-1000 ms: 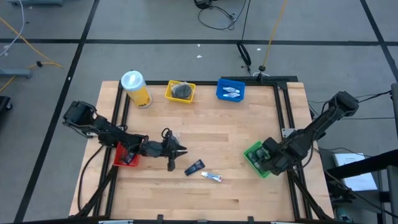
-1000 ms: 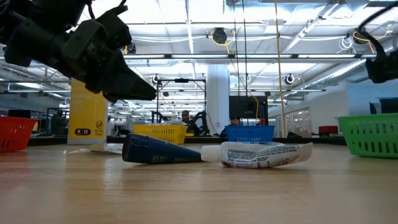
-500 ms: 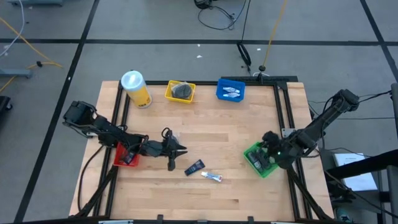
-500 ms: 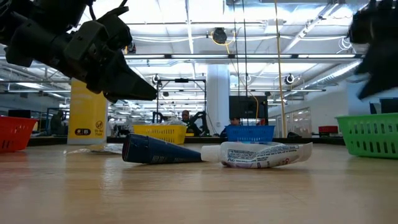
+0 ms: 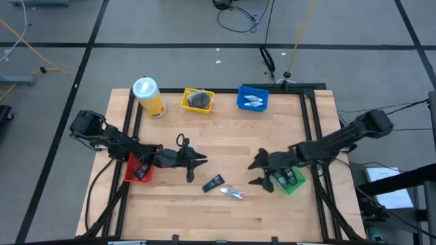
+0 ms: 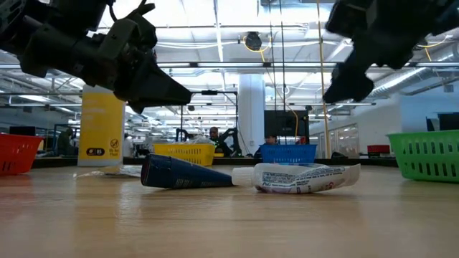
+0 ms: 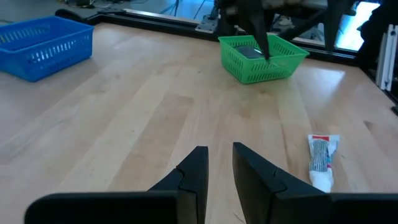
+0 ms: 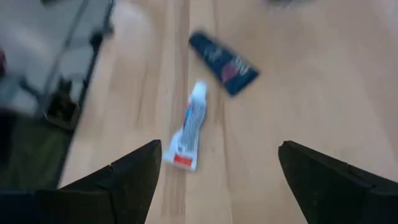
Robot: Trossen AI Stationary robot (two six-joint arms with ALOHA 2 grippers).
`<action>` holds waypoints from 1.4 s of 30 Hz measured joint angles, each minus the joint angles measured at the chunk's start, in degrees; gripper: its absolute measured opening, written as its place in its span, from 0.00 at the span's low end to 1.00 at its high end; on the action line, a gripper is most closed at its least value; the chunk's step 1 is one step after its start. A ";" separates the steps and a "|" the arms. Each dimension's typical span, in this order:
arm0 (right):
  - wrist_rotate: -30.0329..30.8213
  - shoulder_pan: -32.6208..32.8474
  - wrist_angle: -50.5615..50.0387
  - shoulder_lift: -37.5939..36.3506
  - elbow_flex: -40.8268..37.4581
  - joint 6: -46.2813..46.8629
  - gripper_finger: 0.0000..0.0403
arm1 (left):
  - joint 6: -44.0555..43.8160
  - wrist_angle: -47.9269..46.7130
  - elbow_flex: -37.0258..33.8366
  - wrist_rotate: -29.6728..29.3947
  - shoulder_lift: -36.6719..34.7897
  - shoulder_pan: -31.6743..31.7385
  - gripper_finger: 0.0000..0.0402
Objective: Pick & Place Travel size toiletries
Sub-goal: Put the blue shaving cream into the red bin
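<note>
Right gripper swung from green bin toward white tube, fingers apart; left gripper fingers near-together, empty.

Overhead view: straight down over the whole wooden table, floor on all sides.
Low view: at tabletop height, level across the boards toward the room behind; close to the white tube and dark tube.
Left wrist view: low, facing across the table to the green bin.
Right wrist view: downward on both tubes, shared with the overhead and low views.
</note>
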 joint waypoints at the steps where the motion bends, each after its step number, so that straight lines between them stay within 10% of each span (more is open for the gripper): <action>1: -1.38 -0.27 -1.40 2.30 1.51 -1.04 0.78 | -0.30 0.00 0.00 0.00 0.01 0.15 0.18; 11: -3.24 -0.28 -25.30 14.89 12.44 -0.61 0.78 | -0.67 -0.15 0.00 0.03 -0.01 0.34 0.18; 27: 8.77 0.96 -43.40 3.64 12.58 6.43 0.78 | -1.07 -1.33 0.00 0.03 -0.01 -0.14 0.18; 35: 20.78 5.55 -13.43 4.49 9.11 -14.32 0.78 | 0.49 -8.34 0.62 -1.75 -4.00 -3.17 0.18; 42: 11.25 0.49 21.45 13.98 -0.29 -22.19 0.78 | -5.99 -41.83 10.04 -9.25 -13.42 -10.55 0.18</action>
